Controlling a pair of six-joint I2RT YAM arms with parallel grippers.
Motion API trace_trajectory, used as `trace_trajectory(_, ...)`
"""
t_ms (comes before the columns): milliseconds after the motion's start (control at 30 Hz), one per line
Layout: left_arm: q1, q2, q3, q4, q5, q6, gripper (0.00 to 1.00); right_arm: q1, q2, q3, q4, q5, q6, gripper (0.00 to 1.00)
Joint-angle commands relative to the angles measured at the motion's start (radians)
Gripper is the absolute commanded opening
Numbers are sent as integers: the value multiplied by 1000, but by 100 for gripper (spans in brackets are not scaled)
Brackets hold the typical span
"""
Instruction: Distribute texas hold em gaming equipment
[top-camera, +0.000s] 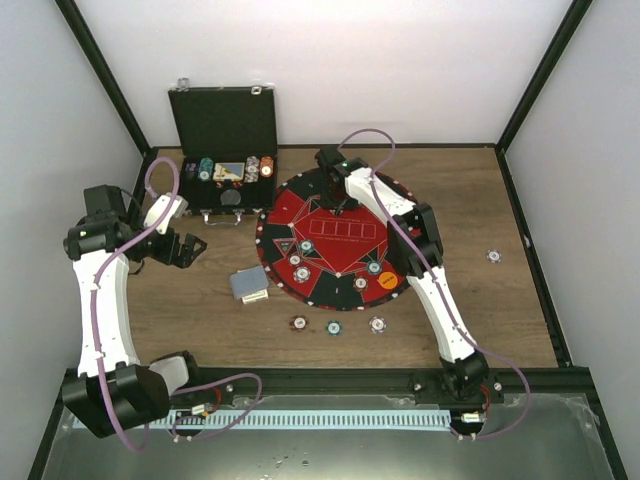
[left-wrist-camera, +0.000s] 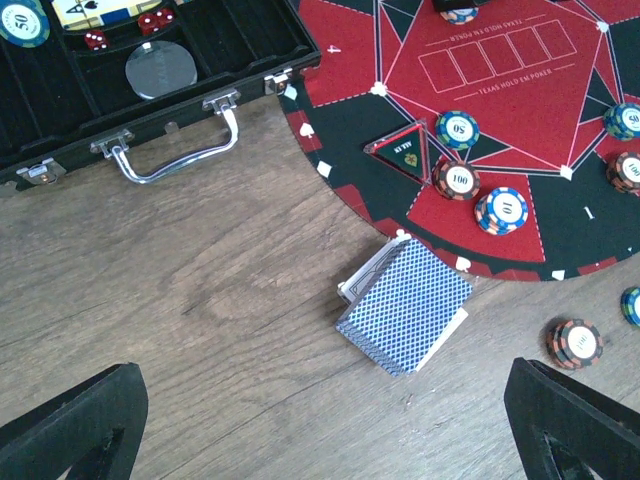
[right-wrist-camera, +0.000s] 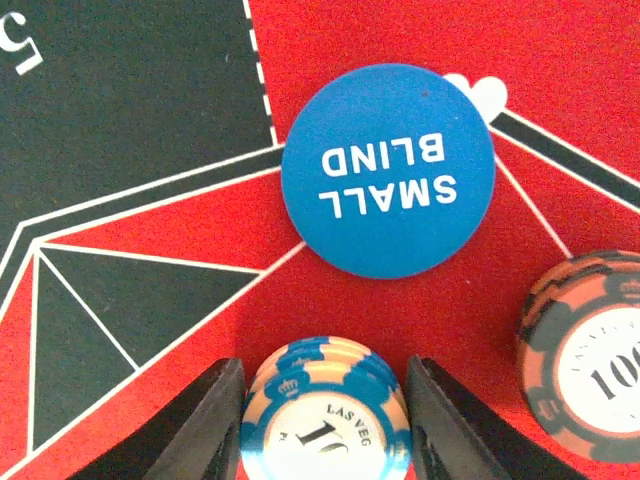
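My right gripper (top-camera: 336, 207) is over the far side of the round mat (top-camera: 340, 232). In the right wrist view its fingers (right-wrist-camera: 205, 430) press both sides of a short stack of teal striped chips (right-wrist-camera: 325, 425) on the red felt. The blue "SMALL BLIND" button (right-wrist-camera: 388, 170) lies just beyond it, with a brown-red chip (right-wrist-camera: 590, 360) to the right. My left gripper (top-camera: 185, 248) is open and empty over bare wood, left of the blue-backed card deck (top-camera: 249, 285), which also shows in the left wrist view (left-wrist-camera: 405, 305). The orange button (top-camera: 387, 281) lies on the mat's near right.
The open black case (top-camera: 225, 130) with chips, cards and dice stands at the back left; its handle (left-wrist-camera: 175, 150) faces the table. Several chips lie on the mat's near part (top-camera: 301, 273). Three chips (top-camera: 334, 327) sit on wood before the mat, and one (top-camera: 494, 256) far right.
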Motion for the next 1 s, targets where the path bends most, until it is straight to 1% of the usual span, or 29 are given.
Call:
trace_trajectory(0, 2, 1, -16, 14, 3, 21, 100, -7, 35, 42, 22, -17, -9, 53)
trace_trajectory(67, 3, -1, -16, 12, -2, 24, 100, -7, 26, 42, 19, -13, -9, 61)
trace_trajectory(200, 2, -9, -15, 8, -6, 26, 100, -6, -11, 40, 15, 6, -10, 67)
trace_trajectory(433, 2, -13, -4, 1, -11, 26, 100, 14, -134, 22, 4, 26, -9, 67)
trace_trajectory(533, 3, 2, 0, 2, -20, 19, 100, 45, -218, -59, 11, 59, -16, 67)
trace_trajectory(633, 2, 8, 1, 5, -24, 18, 100, 85, -339, -205, 41, 73, -16, 67)
trace_trajectory(700, 3, 3, -1, 13, -26, 14, 100, 120, -442, -349, 72, 88, -12, 68)
trace_trajectory(733, 3, 0, -3, 15, -26, 11, 100, 137, -518, -423, 89, 92, -2, 68)
trace_trajectory(800, 3, -4, -10, 19, -23, 9, 100, 172, -639, -588, 122, 91, 25, 68)
trace_trajectory(833, 2, -7, -14, 19, -21, 8, 100, 197, -700, -708, 136, 91, 44, 69)
trace_trajectory(867, 2, -8, -19, 22, -20, 6, 100, 210, -765, -772, 150, 87, 64, 69)
trace_trajectory(900, 3, -10, -25, 24, -18, 3, 100, 229, -819, -884, 158, 82, 86, 71)
trace_trajectory(933, 3, -11, -29, 25, -17, 2, 100, 249, -876, -936, 159, 79, 116, 71)
trace_trajectory(967, 3, -12, -35, 27, -16, 2, 100, 273, -930, -1033, 157, 76, 147, 72)
